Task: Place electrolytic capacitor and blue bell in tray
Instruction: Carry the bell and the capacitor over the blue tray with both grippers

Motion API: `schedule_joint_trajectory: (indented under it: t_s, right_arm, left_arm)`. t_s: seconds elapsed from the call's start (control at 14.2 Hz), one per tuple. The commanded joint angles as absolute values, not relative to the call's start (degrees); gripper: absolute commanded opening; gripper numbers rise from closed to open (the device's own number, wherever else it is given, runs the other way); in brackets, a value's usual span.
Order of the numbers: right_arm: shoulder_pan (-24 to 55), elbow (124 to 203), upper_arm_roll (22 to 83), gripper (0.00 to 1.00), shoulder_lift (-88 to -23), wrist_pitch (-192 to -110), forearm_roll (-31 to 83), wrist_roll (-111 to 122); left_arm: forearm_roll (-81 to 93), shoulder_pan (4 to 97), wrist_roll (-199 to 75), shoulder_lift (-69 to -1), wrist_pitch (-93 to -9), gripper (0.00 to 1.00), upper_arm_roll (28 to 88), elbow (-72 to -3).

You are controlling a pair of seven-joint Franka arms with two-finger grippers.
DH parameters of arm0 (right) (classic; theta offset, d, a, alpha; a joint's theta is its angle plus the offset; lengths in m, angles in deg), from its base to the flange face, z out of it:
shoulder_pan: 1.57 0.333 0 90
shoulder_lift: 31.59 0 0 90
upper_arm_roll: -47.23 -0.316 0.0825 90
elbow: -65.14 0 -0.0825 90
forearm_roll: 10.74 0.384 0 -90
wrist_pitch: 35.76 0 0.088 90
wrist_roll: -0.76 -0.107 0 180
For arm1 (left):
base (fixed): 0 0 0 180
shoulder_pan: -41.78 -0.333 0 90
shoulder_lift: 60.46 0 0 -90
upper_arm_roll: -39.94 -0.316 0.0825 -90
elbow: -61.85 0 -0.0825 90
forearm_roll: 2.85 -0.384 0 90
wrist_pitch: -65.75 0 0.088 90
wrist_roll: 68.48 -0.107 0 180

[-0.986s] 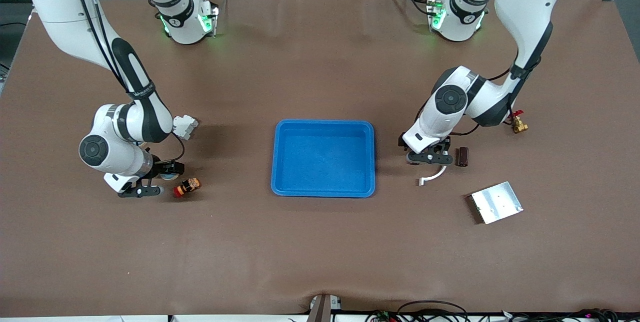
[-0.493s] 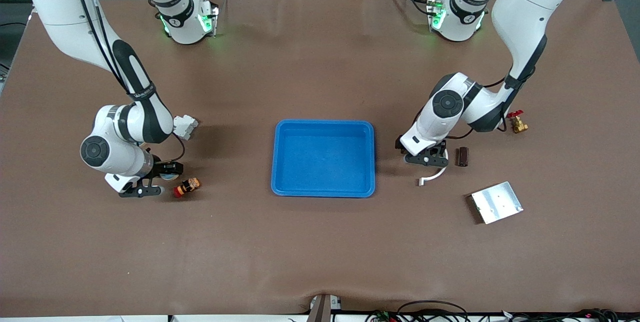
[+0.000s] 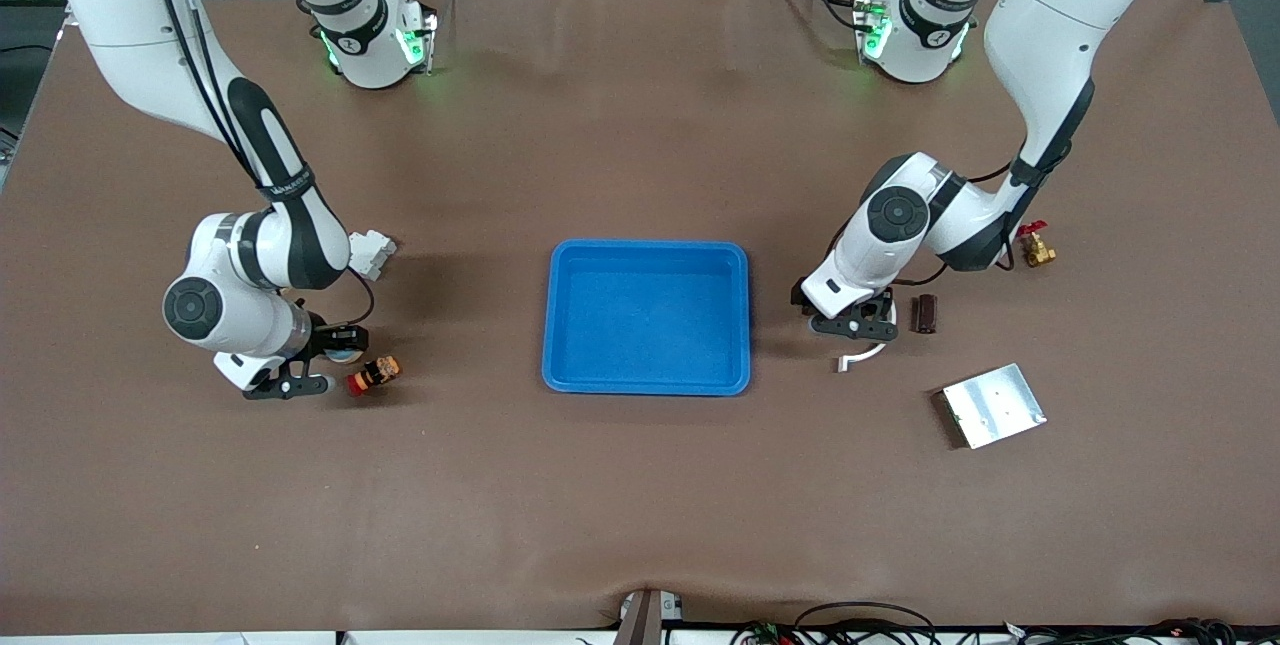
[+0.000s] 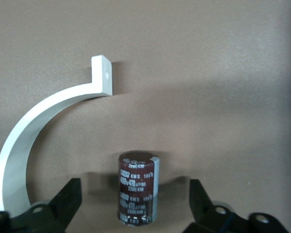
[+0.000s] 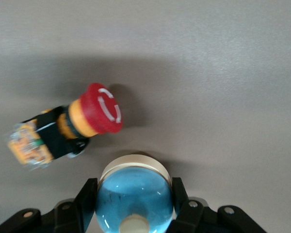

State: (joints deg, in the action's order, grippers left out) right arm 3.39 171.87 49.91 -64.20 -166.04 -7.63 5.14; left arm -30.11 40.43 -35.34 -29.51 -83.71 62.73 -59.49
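2 hands, both low over the bench (image 3: 640,485).
Right hand (image 5: 134,204): fingers (image 5: 86,196) clamped on blue bell (image 5: 134,194), toward right arm's end; red-capped push-button (image 5: 68,127) lies just beside, apart.
Left hand (image 4: 136,204): fingers (image 4: 68,196) spread wide, electrolytic capacitor (image 4: 137,187) on its side between them, not touching either; white curved bracket (image 4: 36,131) beside it.
Tray (image 3: 646,317): mid-bench, betw. the 2 hands, well apart from each.
Silver plate (image 3: 992,405): nearer front camera than left hand.
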Motion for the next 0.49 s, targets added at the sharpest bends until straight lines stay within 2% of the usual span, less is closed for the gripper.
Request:
schedule_joint_trajectory:
  t_s: [0.0, 0.07, 0.14, 0.21, 0.42]
  right_arm:
    - [7.0, 166.8, 49.9, 0.13, -61.7, -157.4, -7.4, -0.9]
    - [9.0, 165.6, 49.9, 0.13, -61.5, -155.7, -7.4, -4.6]
    - [11.0, 164.6, 49.8, 0.13, -61.4, -154.4, -7.4, -8.5]
    - [13.7, 164.3, 49.8, 0.12, -61.3, -154.4, -7.4, -12.4]
    - [22.7, 162.2, 49.8, 0.03, -61.6, -154.9, -7.2, -24.6]
  left_arm:
    - [-32.0, 40.4, -33.7, -28.7, -84.4, 0.39, 62.4, -58.8]
    - [-32.0, 40.5, -32.6, -28.7, -84.4, 0.24, 62.3, -58.8]
    - [-32.0, 40.6, -31.1, -28.7, -84.4, 0.0, 62.3, -58.8]
    - [-32.6, 40.6, -29.3, -28.7, -84.4, 0.0, 62.3, -58.9]
    - [-35.3, 41.0, -22.7, -28.7, -84.4, 0.0, 62.4, -58.8]
